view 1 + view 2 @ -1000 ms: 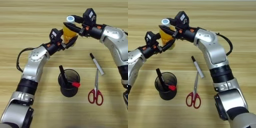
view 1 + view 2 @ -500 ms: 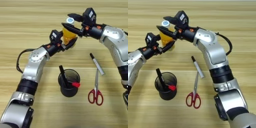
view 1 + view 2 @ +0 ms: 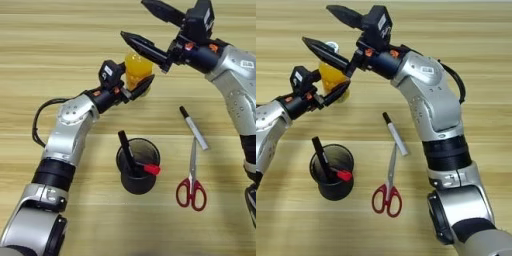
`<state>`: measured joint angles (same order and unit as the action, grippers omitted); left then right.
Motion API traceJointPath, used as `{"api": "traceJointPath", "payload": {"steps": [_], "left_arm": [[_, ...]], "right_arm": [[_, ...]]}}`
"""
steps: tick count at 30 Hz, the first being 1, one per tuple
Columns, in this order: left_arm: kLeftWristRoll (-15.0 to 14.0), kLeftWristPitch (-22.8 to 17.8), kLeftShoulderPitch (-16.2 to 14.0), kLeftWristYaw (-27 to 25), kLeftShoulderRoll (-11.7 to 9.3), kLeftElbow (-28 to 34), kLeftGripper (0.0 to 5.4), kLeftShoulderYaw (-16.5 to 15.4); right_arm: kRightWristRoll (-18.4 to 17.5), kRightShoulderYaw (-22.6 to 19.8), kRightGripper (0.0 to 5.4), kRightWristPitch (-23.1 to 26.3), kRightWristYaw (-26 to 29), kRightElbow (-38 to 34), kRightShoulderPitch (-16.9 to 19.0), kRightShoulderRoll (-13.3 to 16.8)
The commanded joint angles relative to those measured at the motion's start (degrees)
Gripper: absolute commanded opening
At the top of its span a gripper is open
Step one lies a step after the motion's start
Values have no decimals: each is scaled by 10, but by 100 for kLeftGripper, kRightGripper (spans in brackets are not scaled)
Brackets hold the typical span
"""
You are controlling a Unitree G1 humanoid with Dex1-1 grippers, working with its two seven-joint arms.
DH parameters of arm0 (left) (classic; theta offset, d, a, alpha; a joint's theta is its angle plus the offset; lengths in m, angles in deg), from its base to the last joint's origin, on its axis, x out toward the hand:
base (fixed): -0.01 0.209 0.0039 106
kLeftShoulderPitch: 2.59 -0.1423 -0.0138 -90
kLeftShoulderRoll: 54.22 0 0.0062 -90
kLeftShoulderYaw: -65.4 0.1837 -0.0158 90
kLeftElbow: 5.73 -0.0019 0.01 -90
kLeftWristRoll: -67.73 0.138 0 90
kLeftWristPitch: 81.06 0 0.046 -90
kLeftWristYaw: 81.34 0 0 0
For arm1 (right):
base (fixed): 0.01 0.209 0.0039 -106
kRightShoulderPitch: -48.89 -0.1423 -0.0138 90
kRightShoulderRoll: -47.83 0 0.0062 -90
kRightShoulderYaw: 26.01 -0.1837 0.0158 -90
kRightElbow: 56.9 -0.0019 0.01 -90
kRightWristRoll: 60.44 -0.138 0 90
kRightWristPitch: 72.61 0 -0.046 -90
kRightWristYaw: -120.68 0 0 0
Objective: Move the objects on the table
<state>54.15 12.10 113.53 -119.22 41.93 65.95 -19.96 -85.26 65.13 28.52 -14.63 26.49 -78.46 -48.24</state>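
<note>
Small clear bottle of orange drink [image 3: 137, 68] held up above the far middle of the broad light-wood counter [image 3: 60, 40], clamped low on its body between the two black fingers of the left hand [image 3: 134, 86], one finger curving round the near right side of the bottle. White cap only partly seen in the right eye view, behind a finger of the other hand. Right hand [image 3: 150, 27] raised above and just right of the bottle, fingers spread wide apart and gripping nothing, lower finger [image 3: 145, 48] reaching out leftward over the bottle top, upper finger pointing further back; whether the lower finger touches the cap cannot be told. Slim white marker with black cap [image 3: 194, 128] lying flat on the counter, right of the bottle and nearer, well apart from both hands, cap end pointing away. Red-handled scissors [image 3: 191, 182] lying closed just near of the marker, blade tips close beside the white end. Black round pen cup [image 3: 137, 166] standing upright near of the left hand, holding a black pen leaning left and a red-tipped item at the rim.
</note>
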Motion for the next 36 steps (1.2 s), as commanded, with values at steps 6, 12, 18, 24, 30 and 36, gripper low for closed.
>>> {"api": "traceJointPath", "payload": {"steps": [6, 12, 18, 24, 30, 36], "left_arm": [[6, 14, 7, -1, -18, -10, 341, -15], [9, 20, 7, 4, -24, -24, 341, -24], [12, 25, 3, 13, -26, -35, 341, -31], [21, 26, 0, 30, -23, -47, 341, -32], [31, 22, 5, 52, -18, -62, 341, -33], [45, 21, 15, 84, -11, -86, 341, -31]], "right_arm": [[35, -67, 538, -131, -80, -9, 107, -3], [109, -112, 540, -252, -182, 70, 159, -13], [174, -114, 540, -352, -253, 125, 206, -23], [221, -116, 540, -394, -313, 179, 229, -19], [255, -114, 540, -403, -366, 230, 246, -18], [251, -99, 540, -408, -377, 253, 266, -25]]}}
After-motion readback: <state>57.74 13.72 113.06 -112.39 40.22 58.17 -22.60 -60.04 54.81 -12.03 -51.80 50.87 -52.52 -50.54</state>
